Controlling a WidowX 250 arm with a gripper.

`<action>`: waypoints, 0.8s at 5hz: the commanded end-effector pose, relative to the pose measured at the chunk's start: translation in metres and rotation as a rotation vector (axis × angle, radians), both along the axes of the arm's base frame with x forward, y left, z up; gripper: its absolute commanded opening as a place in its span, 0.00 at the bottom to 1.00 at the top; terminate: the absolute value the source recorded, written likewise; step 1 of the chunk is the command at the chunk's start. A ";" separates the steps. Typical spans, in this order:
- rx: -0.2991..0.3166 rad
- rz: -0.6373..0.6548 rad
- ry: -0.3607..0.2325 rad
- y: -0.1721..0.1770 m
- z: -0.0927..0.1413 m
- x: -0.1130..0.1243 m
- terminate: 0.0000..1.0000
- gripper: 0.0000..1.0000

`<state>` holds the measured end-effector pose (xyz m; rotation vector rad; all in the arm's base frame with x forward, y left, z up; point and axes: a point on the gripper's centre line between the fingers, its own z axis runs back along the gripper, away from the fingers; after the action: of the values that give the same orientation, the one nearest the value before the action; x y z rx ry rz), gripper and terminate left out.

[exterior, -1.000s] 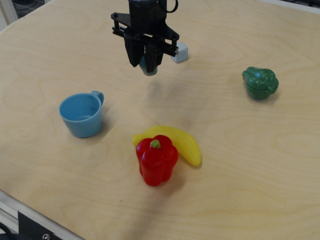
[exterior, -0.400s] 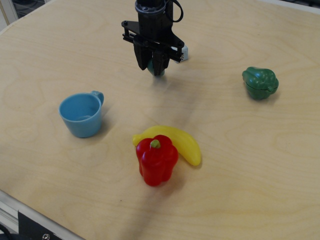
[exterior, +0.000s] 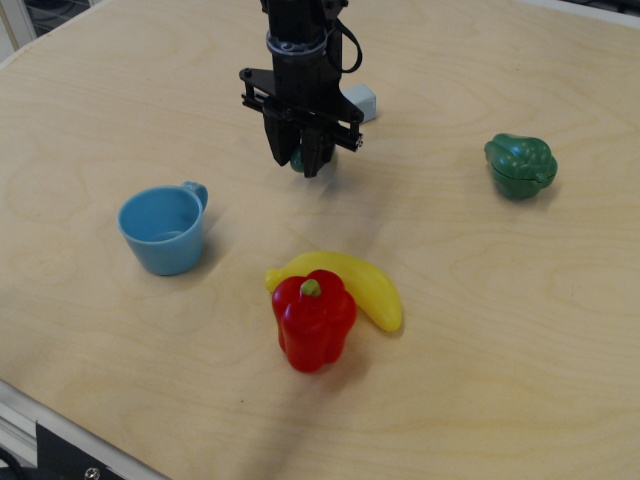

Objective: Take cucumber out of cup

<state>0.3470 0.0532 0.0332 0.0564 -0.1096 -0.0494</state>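
The light blue cup [exterior: 163, 230] stands upright on the left of the wooden table [exterior: 480, 300], handle to the back right, with nothing showing inside it. My black gripper [exterior: 300, 162] hangs low over the table behind and to the right of the cup, well apart from it. Its fingers are shut on the dark teal-green cucumber [exterior: 298, 160], of which only a small part shows between them. I cannot tell whether the cucumber touches the table.
A red pepper [exterior: 314, 320] stands in front of a yellow banana [exterior: 355, 283] near the table's middle front. A lumpy green vegetable [exterior: 521, 165] lies at the right. A small pale block [exterior: 360, 102] sits just behind the gripper.
The gripper has come down toward the table with the cucumber held in it, and shifted slightly. The cup and the other toys have not moved.
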 end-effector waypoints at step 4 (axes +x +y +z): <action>-0.019 0.068 -0.115 -0.004 0.062 -0.016 0.00 1.00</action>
<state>0.3340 0.0491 0.0723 0.0335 -0.1551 0.0229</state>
